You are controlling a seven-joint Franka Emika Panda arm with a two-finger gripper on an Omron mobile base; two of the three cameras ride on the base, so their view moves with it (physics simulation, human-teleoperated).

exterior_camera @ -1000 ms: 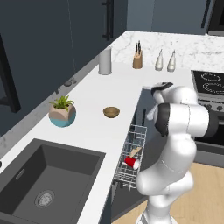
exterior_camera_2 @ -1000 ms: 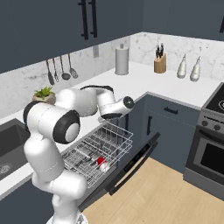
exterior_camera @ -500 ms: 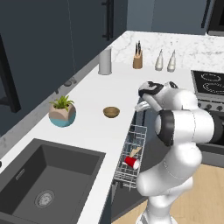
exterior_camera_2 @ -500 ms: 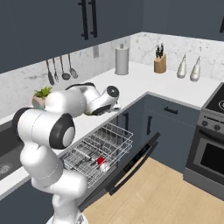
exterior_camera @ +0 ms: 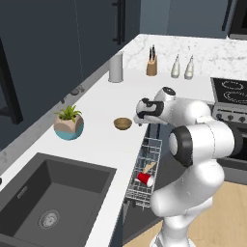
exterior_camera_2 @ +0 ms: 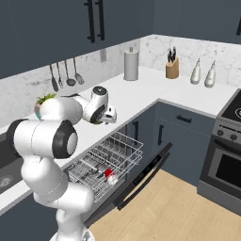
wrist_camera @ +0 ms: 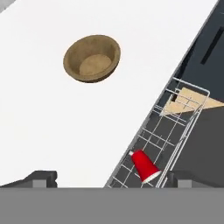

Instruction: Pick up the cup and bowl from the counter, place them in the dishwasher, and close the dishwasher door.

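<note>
Bowl (exterior_camera: 122,123) sits on the counter (exterior_camera: 101,103) in our left base view, gripper (exterior_camera: 141,112) just right of it, empty. Right base view: cup (exterior_camera_2: 110,175) lies in the dishwasher (exterior_camera_2: 106,162) rack. Hand view: we see the fingertips (wrist_camera: 41,178) spread wide; an off-centre descent could clip the rim and skid it.

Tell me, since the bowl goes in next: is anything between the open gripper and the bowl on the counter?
Nothing visible. The gripper hangs open beside the bowl, with bare counter between them. The cup already lies in the dishwasher rack, off to the side.
</note>
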